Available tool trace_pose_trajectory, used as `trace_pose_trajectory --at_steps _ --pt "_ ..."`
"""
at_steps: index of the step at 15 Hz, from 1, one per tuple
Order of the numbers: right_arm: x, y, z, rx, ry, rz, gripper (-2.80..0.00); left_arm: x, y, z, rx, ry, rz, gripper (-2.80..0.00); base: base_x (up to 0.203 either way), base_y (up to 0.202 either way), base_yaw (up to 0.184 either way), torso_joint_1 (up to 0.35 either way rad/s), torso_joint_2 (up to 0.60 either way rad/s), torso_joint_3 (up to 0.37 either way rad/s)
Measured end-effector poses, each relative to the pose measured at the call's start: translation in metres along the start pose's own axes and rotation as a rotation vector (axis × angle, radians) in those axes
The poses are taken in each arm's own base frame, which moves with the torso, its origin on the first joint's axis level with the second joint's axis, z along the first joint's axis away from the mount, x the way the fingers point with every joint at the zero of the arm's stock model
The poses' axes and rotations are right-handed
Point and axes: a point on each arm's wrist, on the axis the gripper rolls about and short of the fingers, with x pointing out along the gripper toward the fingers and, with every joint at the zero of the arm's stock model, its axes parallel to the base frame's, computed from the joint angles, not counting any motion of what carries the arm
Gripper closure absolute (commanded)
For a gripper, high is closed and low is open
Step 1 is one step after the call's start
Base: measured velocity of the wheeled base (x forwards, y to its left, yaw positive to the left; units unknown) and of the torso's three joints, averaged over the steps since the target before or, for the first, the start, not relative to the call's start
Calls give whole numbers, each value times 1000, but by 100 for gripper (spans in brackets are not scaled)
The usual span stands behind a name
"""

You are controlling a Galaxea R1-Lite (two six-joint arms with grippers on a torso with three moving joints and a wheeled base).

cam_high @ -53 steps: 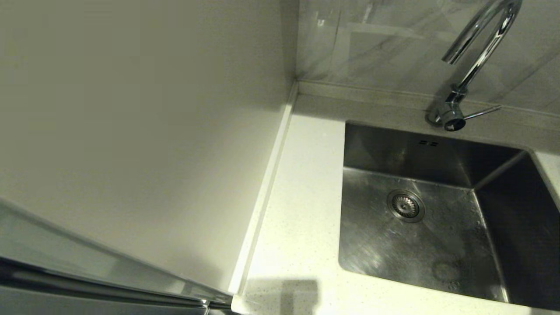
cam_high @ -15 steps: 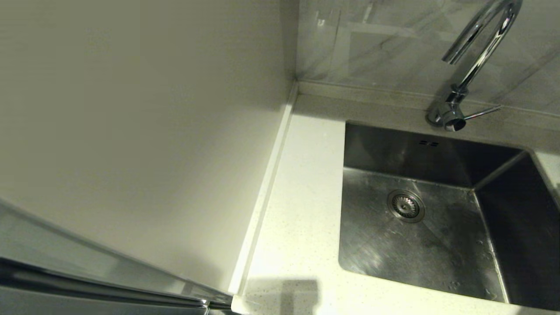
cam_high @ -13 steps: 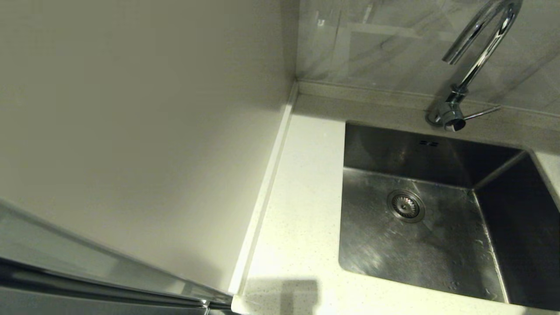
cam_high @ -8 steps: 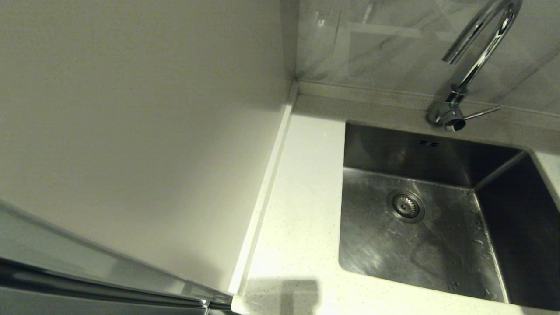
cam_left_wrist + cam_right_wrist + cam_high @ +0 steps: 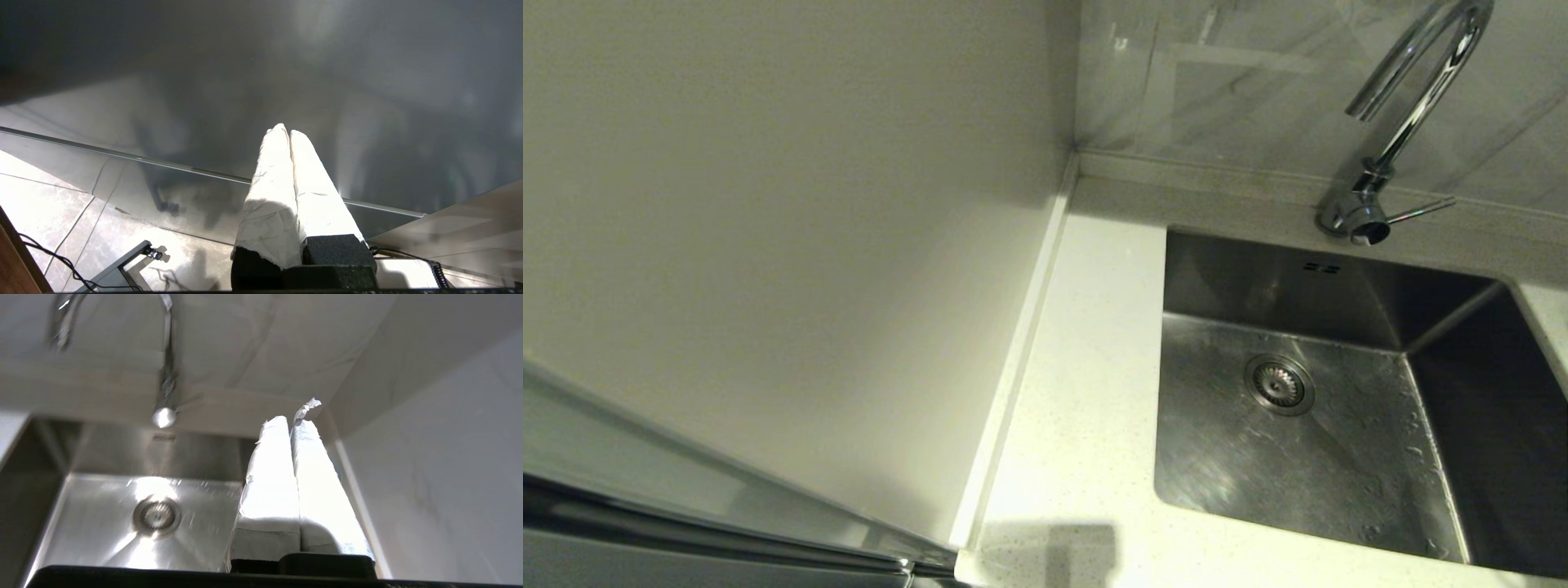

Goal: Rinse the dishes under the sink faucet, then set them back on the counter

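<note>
Your sink is a square-cornered steel basin with a round drain and water droplets on its floor. The chrome gooseneck faucet stands behind it on the speckled cream counter.

A plain beige wall panel meets grey marbled wall tiles at the corner. Beyond the left jaws, glossy floor tiles, a black cable and a metal bracket.

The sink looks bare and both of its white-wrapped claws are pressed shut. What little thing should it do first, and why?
Probably open the right tool, which hangs shut and empty by the sink. No bowls show in any view, so finding one comes next. The left tool is shut too, away from the counter.
</note>
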Motion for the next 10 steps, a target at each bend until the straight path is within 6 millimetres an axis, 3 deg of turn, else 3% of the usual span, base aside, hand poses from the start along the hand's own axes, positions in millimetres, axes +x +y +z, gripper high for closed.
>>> trace_pose_trajectory --at_steps 3,5,10 --pt "-44 -9 -53 -31 -20 51 0 0 0 0 0 0 0 0 0 0 0 0 0 0" --pt "-60 -9 -91 -40 -20 113 0 0 0 0 0 0 0 0 0 0 0 0 0 0" --pt "-64 7 -166 52 110 304 0 0 0 0 0 0 0 0 0 0 0 0 0 0"
